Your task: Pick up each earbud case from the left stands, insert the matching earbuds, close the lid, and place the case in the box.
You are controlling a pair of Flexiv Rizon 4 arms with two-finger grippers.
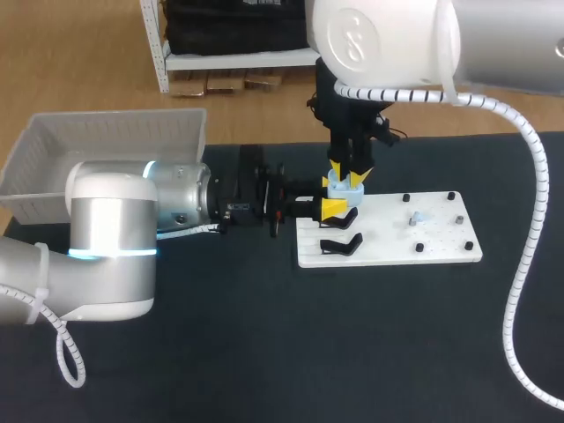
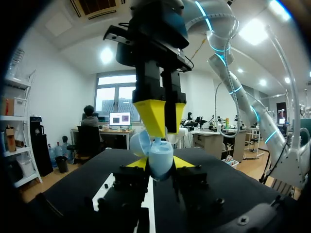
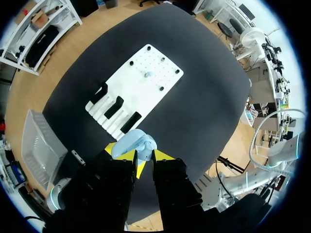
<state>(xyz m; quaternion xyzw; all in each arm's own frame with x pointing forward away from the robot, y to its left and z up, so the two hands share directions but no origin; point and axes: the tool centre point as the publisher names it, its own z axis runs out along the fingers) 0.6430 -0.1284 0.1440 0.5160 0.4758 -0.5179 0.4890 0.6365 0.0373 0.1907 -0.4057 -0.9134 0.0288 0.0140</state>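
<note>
A light blue earbud case (image 1: 344, 188) with its lid open is held over the left end of the white board (image 1: 397, 242), my left gripper (image 1: 333, 208) shut on its body. In the left wrist view the case (image 2: 159, 158) sits between the yellow tips, its lid (image 2: 140, 143) swung aside. My right gripper (image 1: 347, 174) points straight down onto the open case, fingers close together on a small light blue earbud, mostly hidden. From the right wrist the case (image 3: 135, 143) lies right under the fingertips. Another earbud (image 1: 418, 217) stands on the board.
Three black stands (image 1: 340, 244) sit at the board's left end, with black pegs around its edges. A pale plastic box (image 1: 106, 145) stands at the table's back left. Dark tabletop stretches in front of the board and to its right.
</note>
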